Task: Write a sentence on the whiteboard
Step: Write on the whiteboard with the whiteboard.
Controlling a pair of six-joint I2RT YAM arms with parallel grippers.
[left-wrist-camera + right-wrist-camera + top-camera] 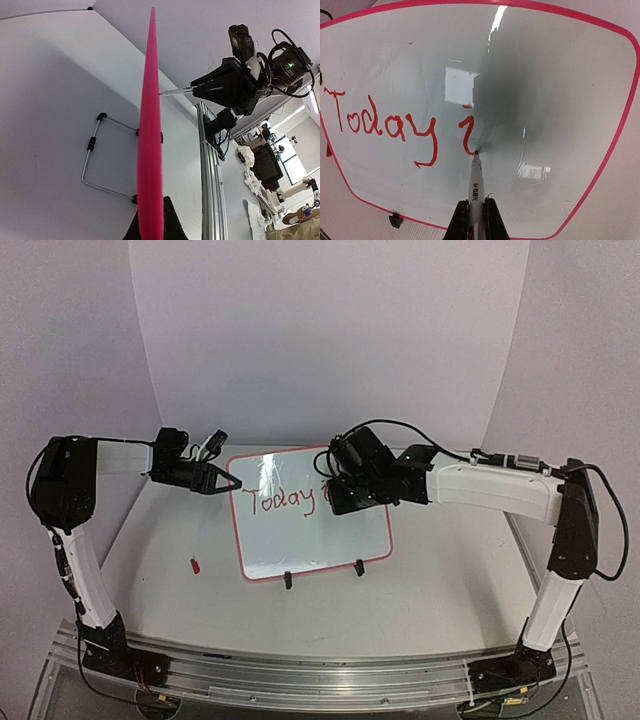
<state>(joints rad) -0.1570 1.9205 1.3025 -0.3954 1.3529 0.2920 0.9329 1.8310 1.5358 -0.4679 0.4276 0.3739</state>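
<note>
Right end effector is clenched on a marker, which sticks out past the fingers with its tip touching the whiteboard, right at the foot of a short red stroke after "Today"; we'd guess that stroke is an "i" but honestly can't call it. What the next bit turns on: the blank part of the board lies to the right of the tip in the right wrist view, along the board's long axis, so we reckon the writing carries on that way; the right arm is the one on it.

Left end effector is over at the board's left edge, fingers either side of the pink frame; looks to us like it's grasping the frame to steady it. The board stands tilted back on the bench, between the two arms; a small red cap lies on the bench near its lower left corner.

Hard to see: from above the right wrist covers the tip and the newest stroke; the left wrist view gets the board edge-on, no writing; glare washes out a patch of the board.
</note>
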